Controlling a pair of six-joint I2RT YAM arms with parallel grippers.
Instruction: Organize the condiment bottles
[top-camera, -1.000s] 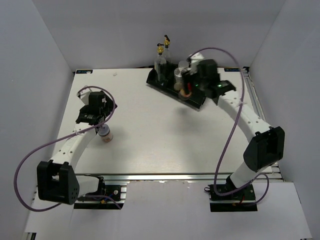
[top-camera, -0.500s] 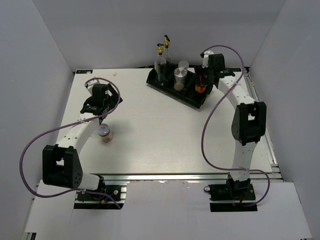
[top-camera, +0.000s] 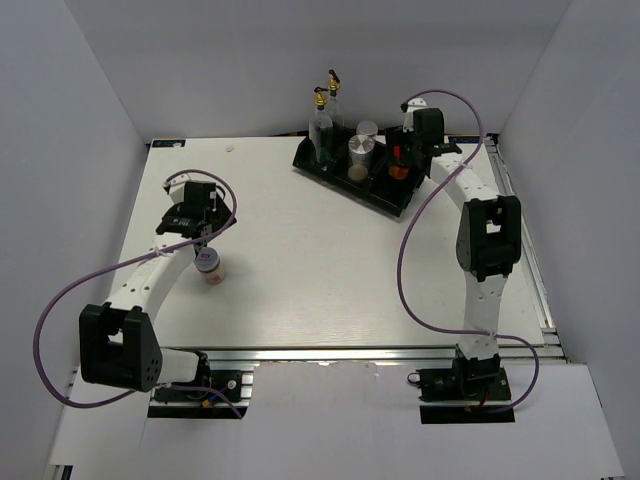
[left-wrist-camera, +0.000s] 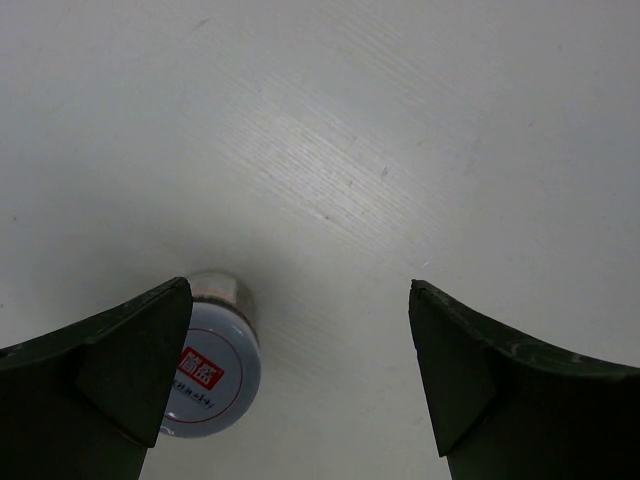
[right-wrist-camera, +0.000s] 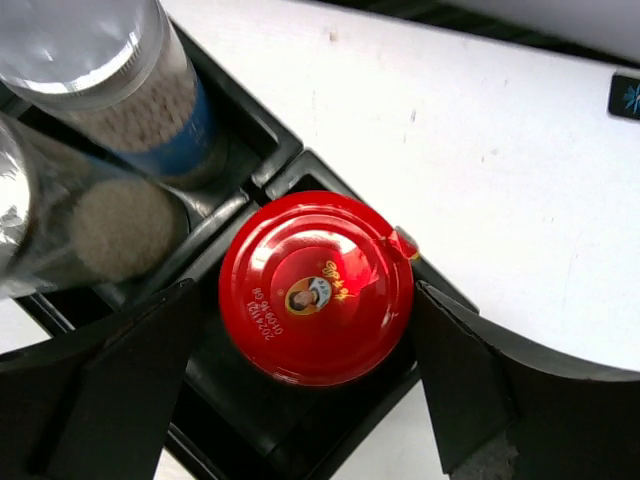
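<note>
Inspecting from the largest item down. Found a white table (top-camera: 320, 270) bearing a long black tray (top-camera: 372, 197), set at a slant near the far edge, right of centre. Recorded the right arm (top-camera: 487, 240) stretched to the tray's right end and the left arm (top-camera: 150, 275) bent over the table's left half. Logged two tall glass bottles (top-camera: 321, 125) with gold pourers, upright at the tray's left end. Logged beside them a blue-labelled jar (right-wrist-camera: 150, 110) and a pale jar (right-wrist-camera: 90, 225), both silver-lidded and standing in the tray. Confirmed the red-capped jar (right-wrist-camera: 315, 288) seated upright in the tray's right-end compartment, next to those two. Observed the right gripper (right-wrist-camera: 305, 300) spread wide, one finger on either side of the red cap, gripping nothing; cannot tell whether the fingers touch the cap. Located the pinkish jar (top-camera: 208, 266) standing alone on the bare table, well apart from the tray. Noted the left gripper (left-wrist-camera: 300, 335) above it, spread wide and holding nothing, with the jar's lid partly hidden behind one finger.
</note>
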